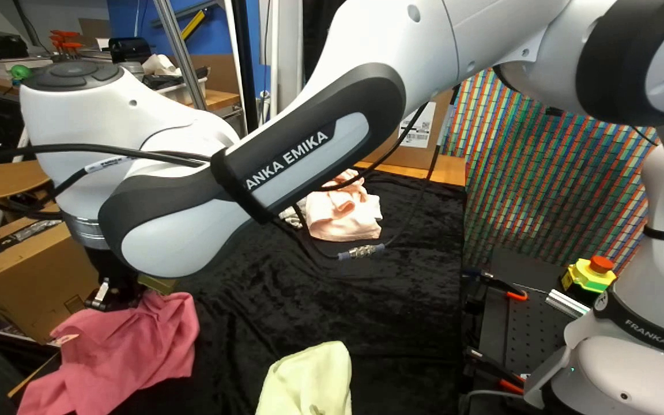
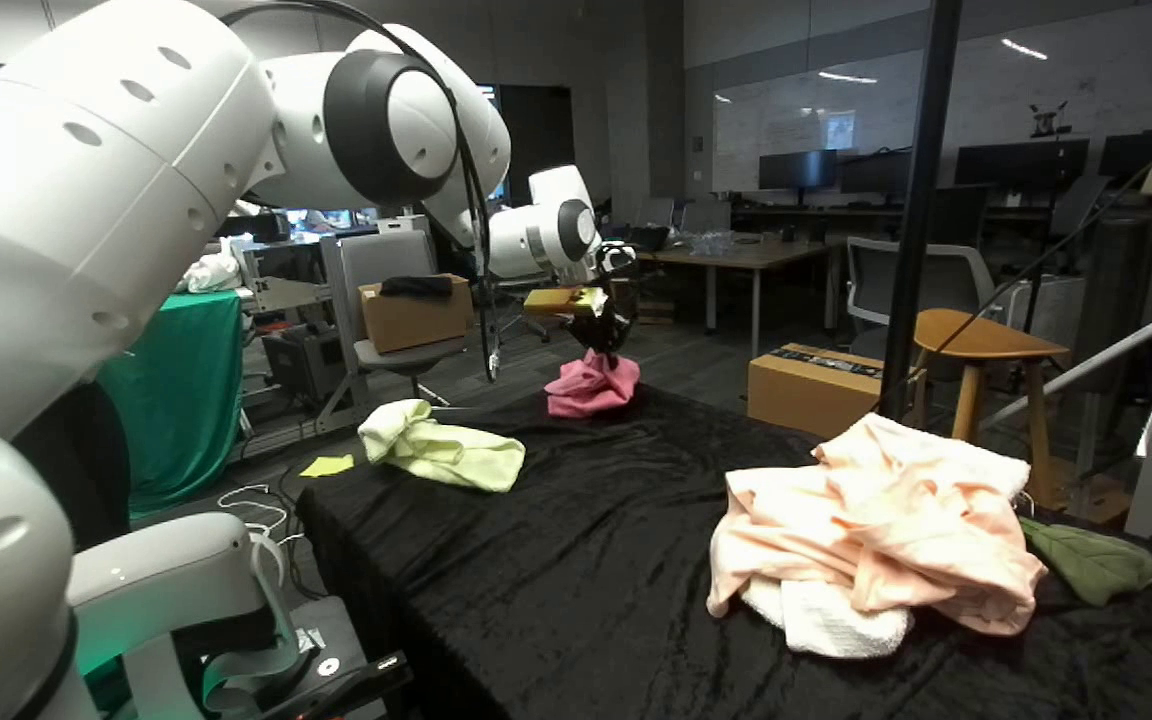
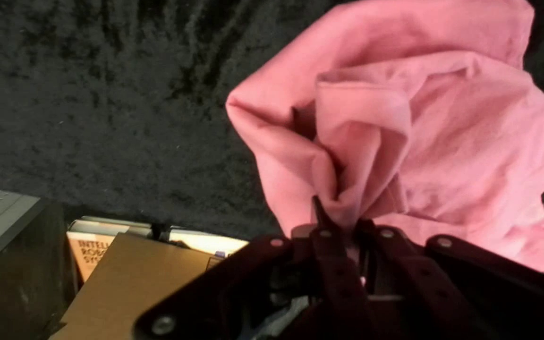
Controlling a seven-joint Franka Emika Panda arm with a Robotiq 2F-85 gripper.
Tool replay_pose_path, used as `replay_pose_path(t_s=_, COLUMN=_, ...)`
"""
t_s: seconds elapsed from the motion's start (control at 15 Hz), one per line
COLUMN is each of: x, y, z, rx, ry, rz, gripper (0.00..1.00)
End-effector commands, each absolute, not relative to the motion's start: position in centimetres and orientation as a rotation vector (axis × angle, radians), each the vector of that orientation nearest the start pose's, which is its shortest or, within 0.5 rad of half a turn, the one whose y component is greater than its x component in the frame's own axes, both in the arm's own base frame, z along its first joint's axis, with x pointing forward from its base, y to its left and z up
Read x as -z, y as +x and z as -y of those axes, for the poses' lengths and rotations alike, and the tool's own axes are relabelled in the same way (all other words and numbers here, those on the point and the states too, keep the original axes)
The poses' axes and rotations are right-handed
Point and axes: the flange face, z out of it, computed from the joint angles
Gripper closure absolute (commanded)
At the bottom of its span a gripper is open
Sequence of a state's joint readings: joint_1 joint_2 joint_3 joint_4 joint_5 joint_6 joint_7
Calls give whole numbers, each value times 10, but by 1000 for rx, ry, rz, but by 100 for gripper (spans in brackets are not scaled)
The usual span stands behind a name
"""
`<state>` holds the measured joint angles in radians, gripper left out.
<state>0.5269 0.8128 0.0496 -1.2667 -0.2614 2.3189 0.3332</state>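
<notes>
I have the end effector closed on the pink cloth, whose bulk lies upper-right in wrist view.

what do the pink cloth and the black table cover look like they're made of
The pink cloth looks like matte cotton or a blend: soft creases, no shine. The black table cover looks like crushed velvet, perhaps another plush: patchy light-and-dark sheen.

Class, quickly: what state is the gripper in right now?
Gripper: closed, holding a bunched fold of the pink cloth.
</notes>
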Motion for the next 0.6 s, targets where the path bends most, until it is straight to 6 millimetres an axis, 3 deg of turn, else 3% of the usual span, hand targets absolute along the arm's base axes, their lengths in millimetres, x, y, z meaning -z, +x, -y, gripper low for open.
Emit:
replay_pose_path(t_s=0.0, x=-334, y=640, z=-389, rx=679, ry=-3151, rz=503, gripper=89)
replay_pose_path(t_s=0.27, x=-368, y=622, z=-356, rx=898, ry=-3161, rz=310, gripper=90)
replay_pose_path(t_s=0.53, x=-404, y=598, z=-310, rx=1083, ry=-3148, rz=51, gripper=90)
